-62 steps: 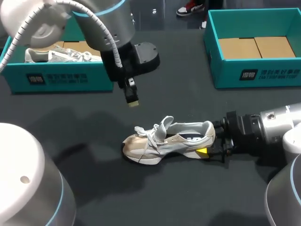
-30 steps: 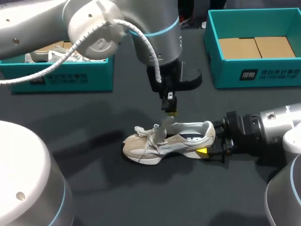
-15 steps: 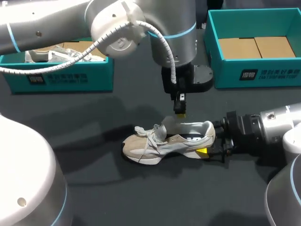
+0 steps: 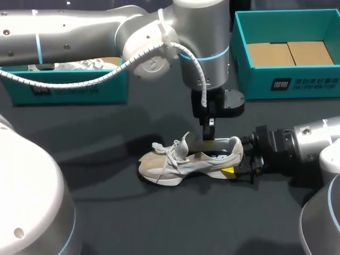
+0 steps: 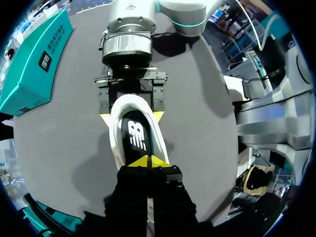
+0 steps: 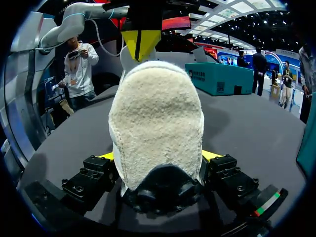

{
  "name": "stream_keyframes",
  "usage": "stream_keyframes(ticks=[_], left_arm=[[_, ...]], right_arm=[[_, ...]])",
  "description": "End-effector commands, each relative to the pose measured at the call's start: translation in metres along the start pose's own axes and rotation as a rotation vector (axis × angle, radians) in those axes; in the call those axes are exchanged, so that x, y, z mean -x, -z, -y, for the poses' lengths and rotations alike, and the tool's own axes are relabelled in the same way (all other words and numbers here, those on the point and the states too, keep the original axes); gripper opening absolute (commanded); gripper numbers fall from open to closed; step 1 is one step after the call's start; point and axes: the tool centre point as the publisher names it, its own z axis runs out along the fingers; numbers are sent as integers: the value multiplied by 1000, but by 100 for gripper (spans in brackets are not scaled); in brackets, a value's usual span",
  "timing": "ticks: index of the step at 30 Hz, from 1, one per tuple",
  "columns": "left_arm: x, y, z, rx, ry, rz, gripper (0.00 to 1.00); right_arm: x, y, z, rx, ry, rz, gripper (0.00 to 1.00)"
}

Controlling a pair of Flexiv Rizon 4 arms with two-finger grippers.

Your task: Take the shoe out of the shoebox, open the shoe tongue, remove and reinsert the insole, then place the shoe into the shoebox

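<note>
The beige-and-white sneaker lay on its sole on the dark tabletop, toe pointing away from the right pincer. Its white laces were loose and its tongue stood up. Inside it a dark insole with a white mark showed through the mouth of the shoe.

The left pincer hung straight down over that mouth. Its yellow tips were pressed together, with no gap between them, well above the insole. They neither pinched the insole nor touched it. The right pincer lay low along the tabletop and gripped the sneaker's fuzzy heel, one yellow tip on each side of it.

Well beyond the left pincer, on the side its arm came from, stood a teal shoebox with another pale sneaker inside. That arm crossed in front of the shoebox and hid part of it. A second teal shoebox stood beyond the right pincer, well apart from it, open and showing a brown cardboard floor.
</note>
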Motion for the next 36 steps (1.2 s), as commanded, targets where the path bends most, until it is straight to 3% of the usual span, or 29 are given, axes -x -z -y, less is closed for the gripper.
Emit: stream_keyframes(ticks=[1,15,24,32,35,36], left_arm=[[1,-13,2,1,1,-2,0],[8,-46,2,53,24,-15,0],[3,-59,-18,79,46,-65,0],[-5,-69,-28,84,18,-35,0],[-5,-75,-29,89,23,-15,23],[-4,-77,-28,90,22,-13,26]], right_arm=[[0,-1,0,-5,-1,2,0],[0,-1,0,-5,-1,2,0],[0,-1,0,-5,-1,2,0],[0,-1,0,-5,-1,2,0],[0,-1,0,-5,-1,2,0],[0,-1,0,-5,-1,2,0]])
